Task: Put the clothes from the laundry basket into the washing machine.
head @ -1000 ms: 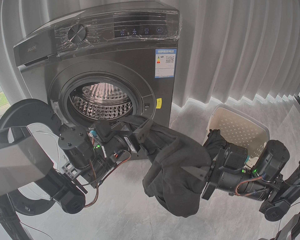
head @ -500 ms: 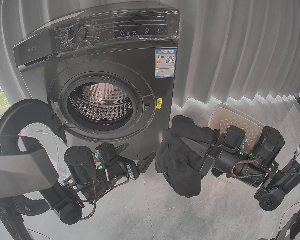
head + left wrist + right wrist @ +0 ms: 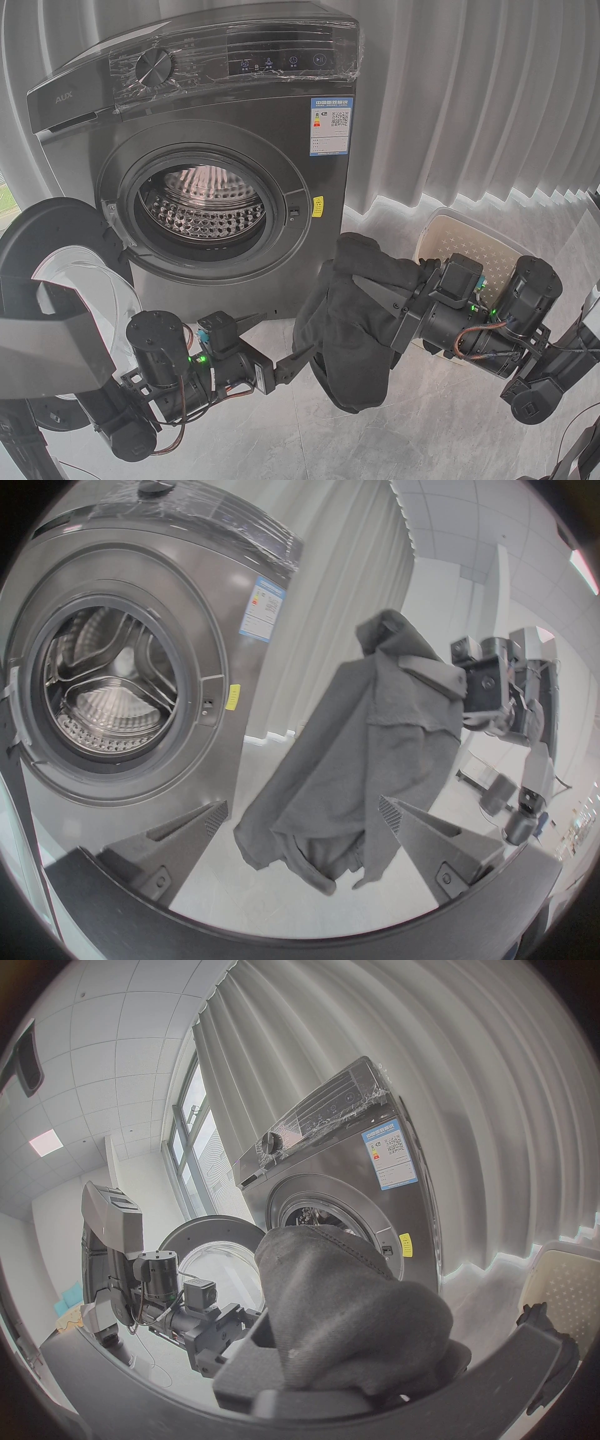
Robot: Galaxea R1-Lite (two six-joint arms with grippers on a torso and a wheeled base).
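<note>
Item under transfer: one dark garment (image 3: 350, 325), held off the floor in front of the lower right corner of the washing machine (image 3: 262, 162), between the machine and the laundry basket (image 3: 470, 245). The right gripper (image 3: 375, 299) is clenched on the garment's upper part. The cloth is bunched over the fingers, and the rest hangs straight down, so its long axis is vertical. The drum opening (image 3: 200, 206) lies above and to the left of the garment. The door (image 3: 56, 250) is swung fully aside on the machine's left, and nothing is seen in the drum. The left gripper (image 3: 275, 344) is released and empty, low in front of the machine below the opening. Its jaws are spread toward the hanging cloth, and contact cannot be determined. Judgement: the right arm must carry the load up and leftward to the opening. Count: one garment held, another dark cloth over the basket's rim, one machine, one basket, two grippers. What remains in the basket cannot be told.
</note>
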